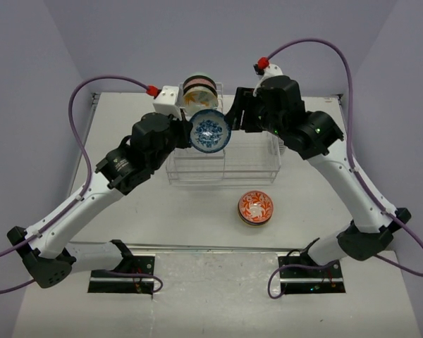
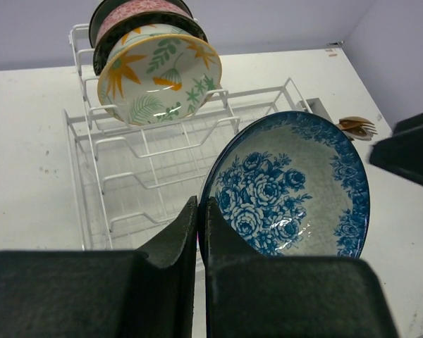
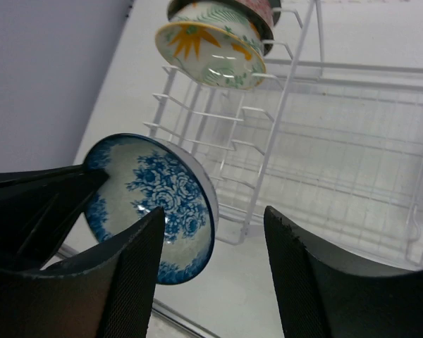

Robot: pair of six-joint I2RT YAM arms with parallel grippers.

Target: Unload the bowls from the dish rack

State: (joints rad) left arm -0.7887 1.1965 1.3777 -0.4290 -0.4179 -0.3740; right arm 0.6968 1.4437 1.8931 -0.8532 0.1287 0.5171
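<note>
My left gripper is shut on the rim of the blue-white floral bowl and holds it tilted above the dish rack; the bowl also shows in the top view and the right wrist view. My right gripper is open and empty, just right of that bowl, over the rack. A pale yellow floral bowl stands in the rack's far slots with a pink-rimmed bowl behind it. A red-orange bowl sits on the table in front of the rack.
The white table ends at lilac walls on the left, right and back. Small wooden utensils stick out of the holder at the rack's right side. Purple cables loop beside both arms.
</note>
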